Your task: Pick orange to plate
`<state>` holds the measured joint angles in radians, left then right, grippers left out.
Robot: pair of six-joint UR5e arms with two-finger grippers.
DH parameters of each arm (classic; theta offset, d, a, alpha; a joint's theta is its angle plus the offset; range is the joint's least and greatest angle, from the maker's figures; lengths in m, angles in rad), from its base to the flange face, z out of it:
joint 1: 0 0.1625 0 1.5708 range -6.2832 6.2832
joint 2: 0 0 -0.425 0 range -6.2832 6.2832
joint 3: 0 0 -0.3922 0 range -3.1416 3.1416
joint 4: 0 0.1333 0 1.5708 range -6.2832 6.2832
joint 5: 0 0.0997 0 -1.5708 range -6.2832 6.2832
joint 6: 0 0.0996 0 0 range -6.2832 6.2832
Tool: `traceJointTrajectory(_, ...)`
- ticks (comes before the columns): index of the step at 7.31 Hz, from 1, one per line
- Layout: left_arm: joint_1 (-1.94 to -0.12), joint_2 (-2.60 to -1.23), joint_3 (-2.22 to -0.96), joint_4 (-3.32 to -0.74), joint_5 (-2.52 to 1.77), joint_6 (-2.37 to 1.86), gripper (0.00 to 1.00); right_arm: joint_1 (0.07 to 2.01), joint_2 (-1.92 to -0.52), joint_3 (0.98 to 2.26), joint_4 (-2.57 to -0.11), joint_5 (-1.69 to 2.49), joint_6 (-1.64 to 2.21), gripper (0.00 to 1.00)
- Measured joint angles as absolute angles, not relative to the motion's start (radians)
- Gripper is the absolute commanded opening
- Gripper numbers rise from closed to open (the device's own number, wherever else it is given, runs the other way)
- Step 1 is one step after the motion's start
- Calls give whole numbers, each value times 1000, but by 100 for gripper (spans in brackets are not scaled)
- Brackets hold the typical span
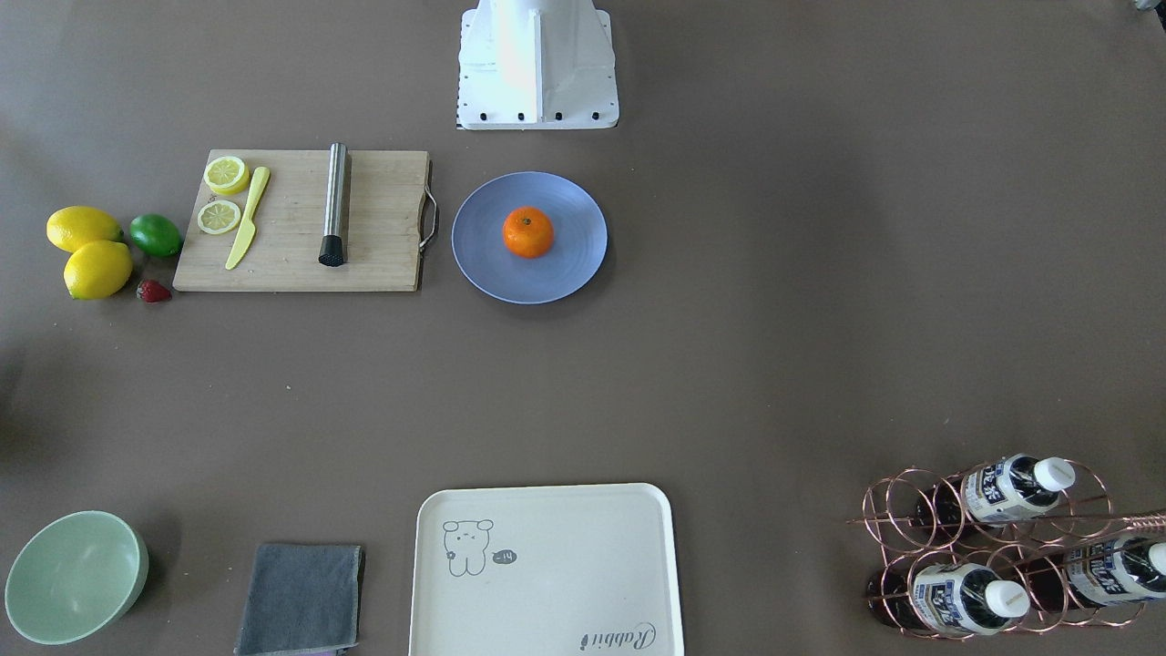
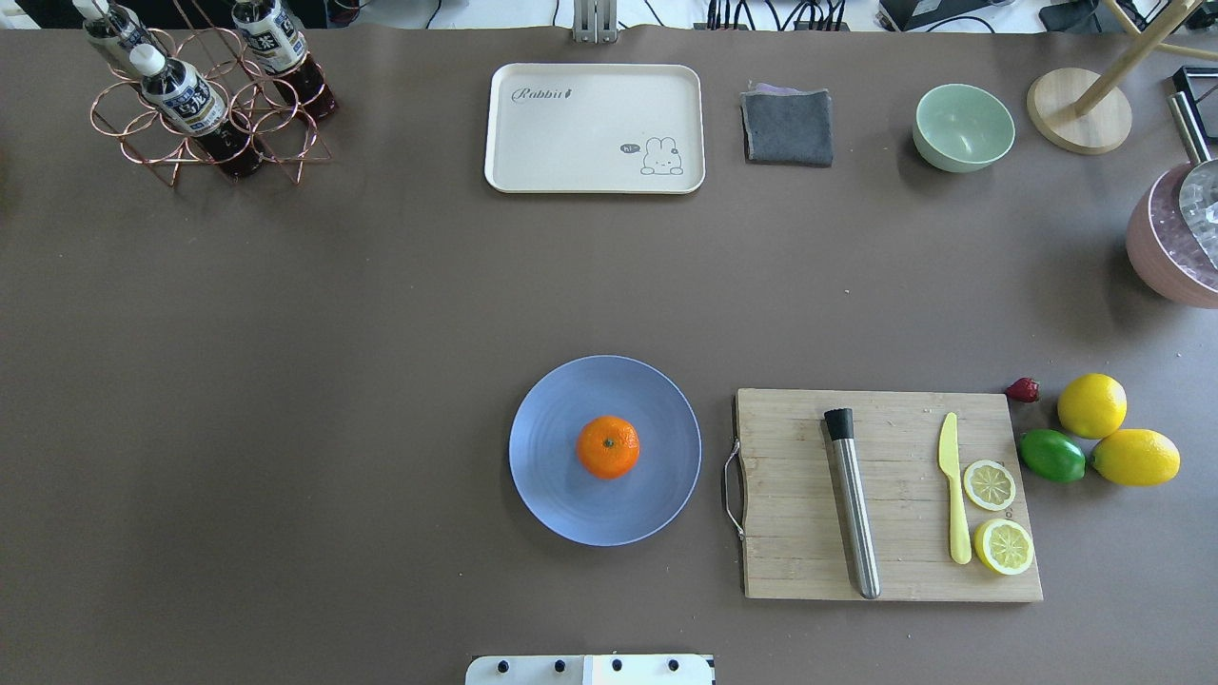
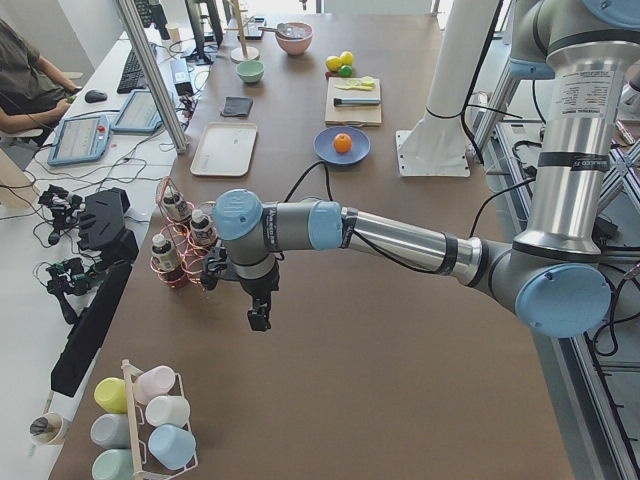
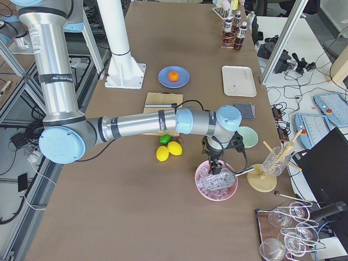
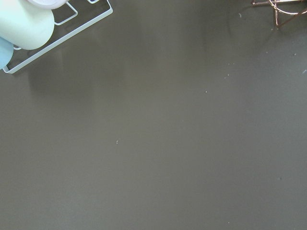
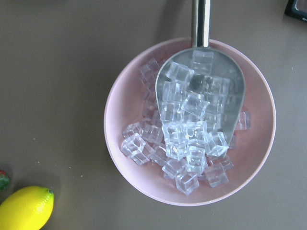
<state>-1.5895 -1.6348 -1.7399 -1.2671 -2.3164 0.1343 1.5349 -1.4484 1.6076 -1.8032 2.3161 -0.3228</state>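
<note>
The orange point(image 2: 608, 446) rests in the middle of the periwinkle-blue plate point(image 2: 552, 495), close to the robot's base; both also show in the front view as orange point(image 1: 528, 231) and plate point(image 1: 478, 246). No gripper is near them. My left gripper point(image 3: 258, 318) hangs far off at the table's left end beside the bottle rack. My right gripper point(image 4: 212, 165) hovers over a pink bowl of ice at the right end. Both show only in the side views, so I cannot tell whether they are open or shut.
A wooden cutting board point(image 2: 809, 542) with a steel muddler, yellow knife and lemon slices lies right of the plate. Lemons point(image 2: 1091, 405), a lime point(image 2: 1051, 455) and a strawberry sit beyond it. A cream tray point(image 2: 595, 128), grey cloth, green bowl point(image 2: 963, 127) and bottle rack point(image 2: 205, 105) line the far edge.
</note>
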Motion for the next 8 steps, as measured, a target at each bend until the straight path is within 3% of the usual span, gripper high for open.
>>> traceJointTrajectory(8, -1587, -1606, -1740, -1303, -2317, 132, 98, 1563, -1509, 1598, -1795, 2306, -367, 100)
